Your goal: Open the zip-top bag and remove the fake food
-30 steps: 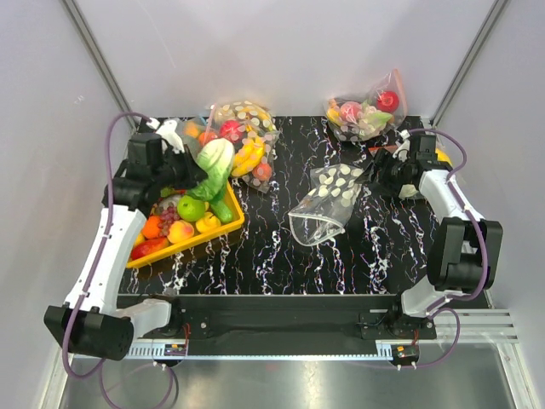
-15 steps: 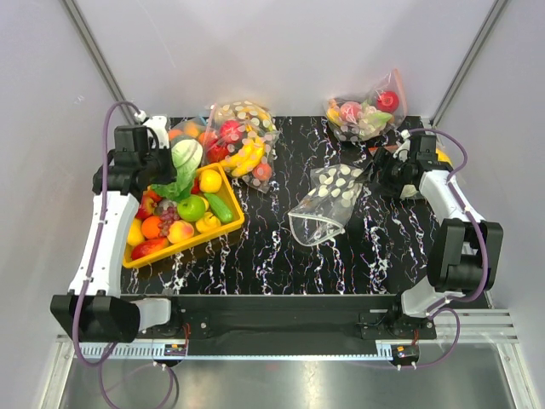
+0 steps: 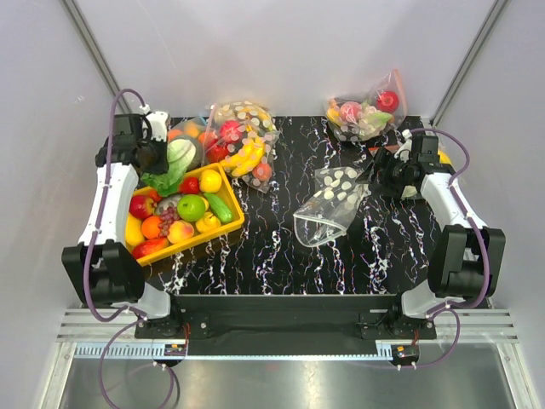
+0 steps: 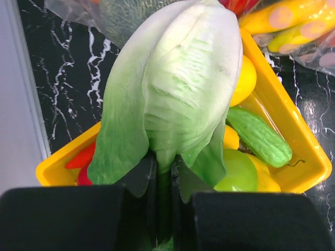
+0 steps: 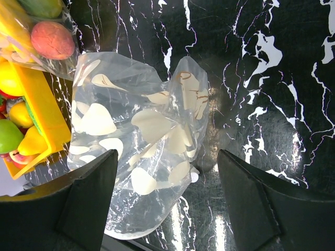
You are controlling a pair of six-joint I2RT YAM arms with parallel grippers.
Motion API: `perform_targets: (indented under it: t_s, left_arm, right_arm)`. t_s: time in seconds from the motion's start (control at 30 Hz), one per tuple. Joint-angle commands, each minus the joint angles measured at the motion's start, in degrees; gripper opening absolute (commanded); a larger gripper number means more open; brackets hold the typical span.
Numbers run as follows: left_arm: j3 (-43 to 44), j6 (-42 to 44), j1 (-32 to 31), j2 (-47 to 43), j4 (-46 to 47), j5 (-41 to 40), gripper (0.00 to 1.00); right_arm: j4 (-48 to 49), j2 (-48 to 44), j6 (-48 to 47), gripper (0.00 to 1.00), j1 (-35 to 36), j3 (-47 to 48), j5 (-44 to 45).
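Observation:
My left gripper [image 3: 160, 170] is shut on the leafy green lettuce [image 3: 180, 155] and holds it over the far left corner of the yellow tray [image 3: 234, 223]. In the left wrist view the fingers [image 4: 163, 167] pinch the lettuce [image 4: 178, 78] at its green leafy end. The dotted zip-top bag [image 3: 330, 204] lies empty on the black table, its mouth gaping toward the near side. My right gripper [image 3: 381, 181] is open at the bag's far right end. In the right wrist view the bag [image 5: 141, 157] lies between and below the wide-open fingers [image 5: 166, 157]. A green apple [image 3: 192, 207] and a red fruit [image 3: 189, 185] lie in the tray.
The tray also holds a cucumber [image 4: 259, 136] and several other fruits. A bulkier dotted bag with bananas [image 3: 243, 145] lies behind the tray. Another filled clear bag [image 3: 362, 111] sits at the back right. White walls enclose the table.
My left arm has carried the lettuce left and back, from over the tray's middle to its far left corner. The bag has shifted slightly. The right gripper has barely moved.

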Motion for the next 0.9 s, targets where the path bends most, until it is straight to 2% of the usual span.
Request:
perform_targets:
  t_s: [0.0, 0.37, 0.67, 0.77, 0.8, 0.87]
  left_arm:
    - [2.62, 3.72, 0.07, 1.29, 2.05, 5.77, 0.00]
    - [0.51, 3.82, -0.02, 4.72, 1.96, 4.28, 0.00]
    - [-1.34, 3.03, -0.02, 5.34, 1.43, 2.61, 0.05]
    - [-0.90, 2.41, -0.02, 5.95, 0.91, 1.74, 0.23]
    - [-0.72, 2.15, -0.02, 6.30, 0.56, 1.47, 0.35]
    - [-0.54, 1.18, -0.02, 6.39, 0.38, 0.51, 0.48]
  right_arm:
    - [-0.83, -2.07, -1.35, 0.84, 0.27, 0.49, 0.28]
    - [-0.92, -1.37, -1.61, 0.84, 0.27, 0.93, -0.07]
    - [-1.36, -1.72, -1.88, 0.84, 0.27, 1.02, 0.46]
    - [-1.36, -1.72, -1.97, 0.84, 0.27, 1.28, 0.28]
    - [-1.36, -1.72, -1.97, 0.84, 0.27, 1.29, 0.28]
    - [-1.53, -1.81, -1.97, 0.84, 0.27, 1.29, 0.28]
